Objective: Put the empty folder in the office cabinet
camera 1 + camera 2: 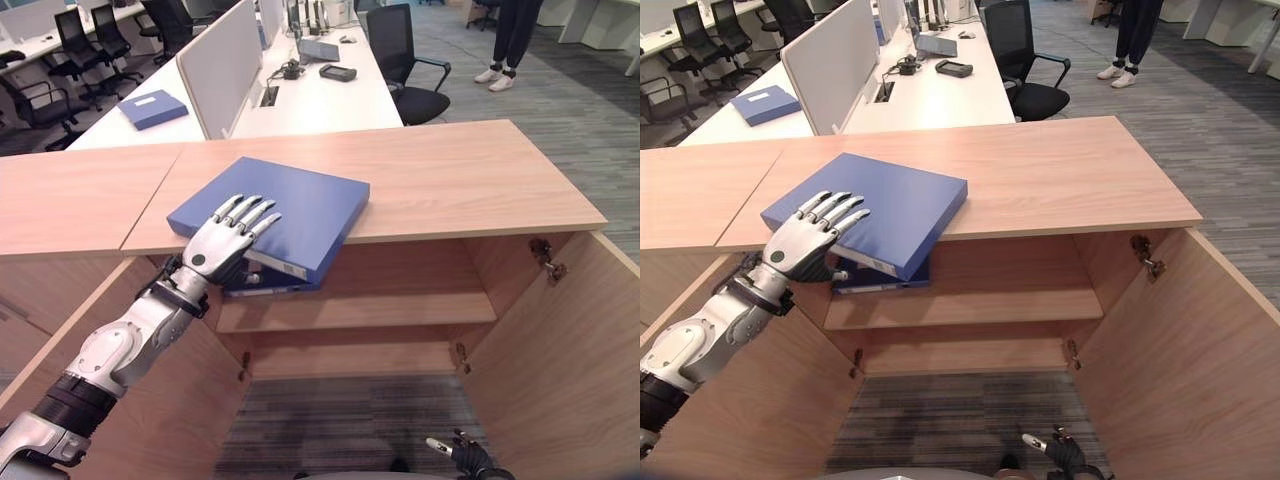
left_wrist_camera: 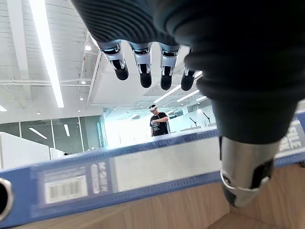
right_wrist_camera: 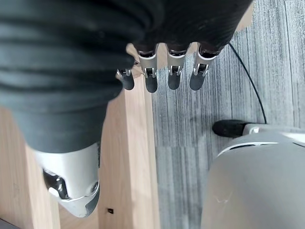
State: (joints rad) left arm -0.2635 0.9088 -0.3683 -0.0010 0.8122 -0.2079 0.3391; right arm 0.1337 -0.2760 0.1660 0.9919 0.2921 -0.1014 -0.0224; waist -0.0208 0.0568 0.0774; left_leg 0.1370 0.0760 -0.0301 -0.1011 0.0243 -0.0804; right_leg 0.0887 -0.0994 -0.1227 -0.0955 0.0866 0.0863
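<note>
A blue folder lies flat on the wooden cabinet top, its near corner hanging out over the front edge above the open cabinet. My left hand is at that overhanging corner with straight, spread fingers above the cover. In the left wrist view the folder's labelled spine runs between the fingers and the thumb. My right hand hangs low by the floor, and its fingers are straight and hold nothing.
Both cabinet doors stand open, the right door swung towards me. A second blue folder lies at the left of the upper shelf. Behind stand desks with another blue folder, a black chair and a person.
</note>
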